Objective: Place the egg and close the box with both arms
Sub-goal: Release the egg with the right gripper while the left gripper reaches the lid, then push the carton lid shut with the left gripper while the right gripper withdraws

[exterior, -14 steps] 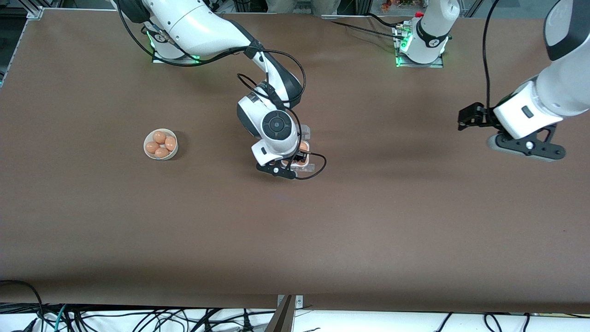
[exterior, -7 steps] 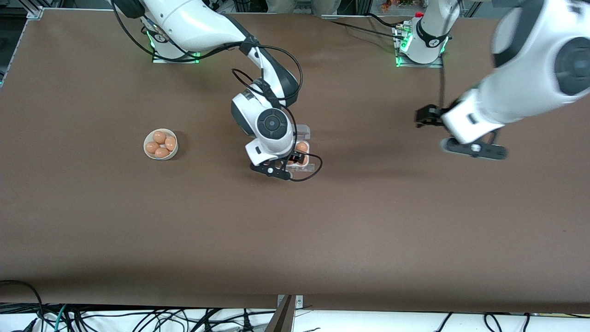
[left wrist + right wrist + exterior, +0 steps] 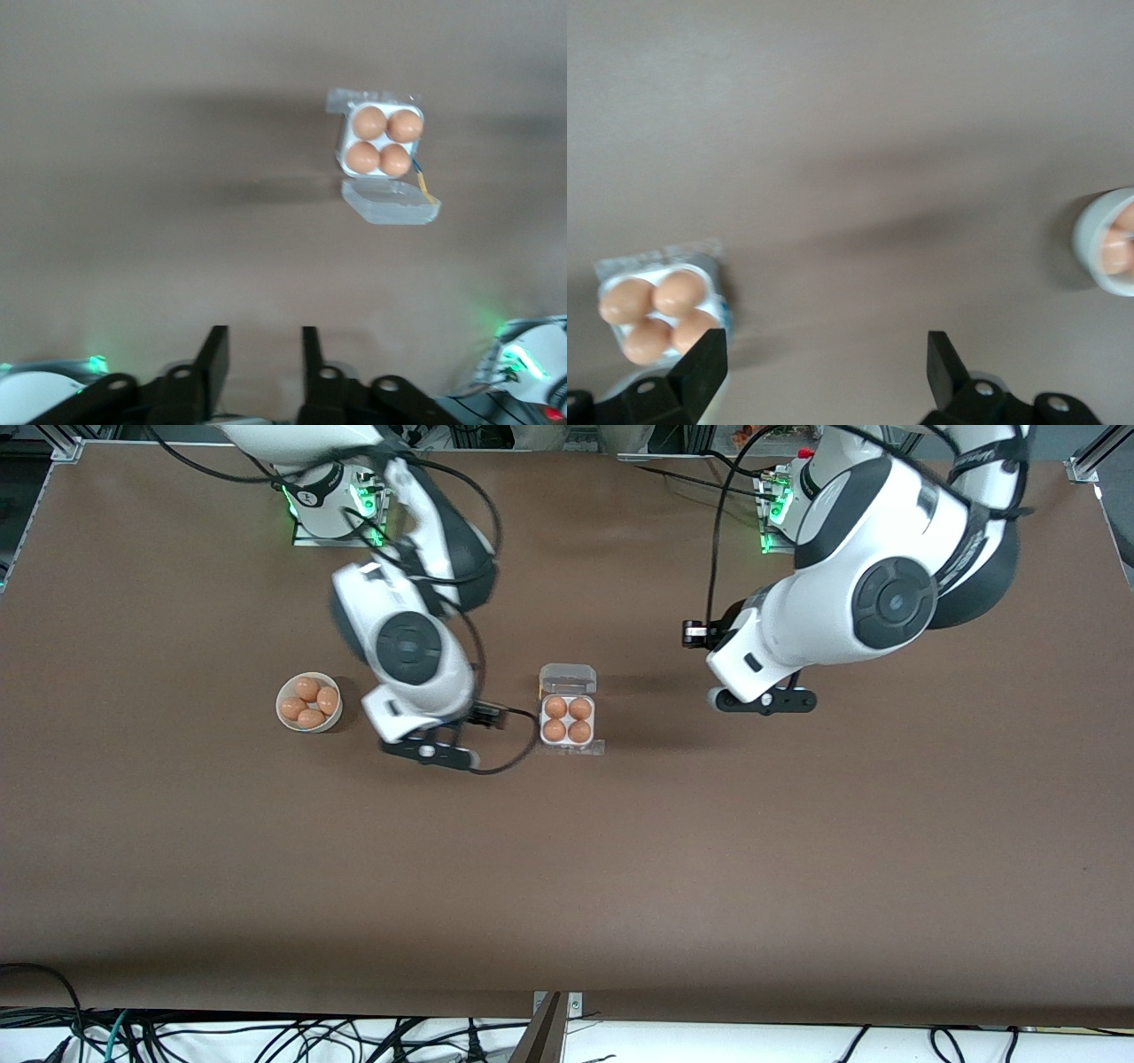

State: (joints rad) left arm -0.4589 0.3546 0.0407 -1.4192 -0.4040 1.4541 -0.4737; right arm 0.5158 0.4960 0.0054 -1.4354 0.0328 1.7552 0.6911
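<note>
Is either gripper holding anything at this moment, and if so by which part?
Nothing is held. The right gripper is open over bare table between bowl and box; the left gripper shows only table between its fingers.

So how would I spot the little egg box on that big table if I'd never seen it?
Start at the wide brown table and look near its middle, between the two white robot arms. There sits a small square clear-plastic egg carton holding four orange-brown eggs, its transparent lid lying open. Unlike the round white bowl of eggs toward the right arm's end, it is square, with one egg per cell.
</note>
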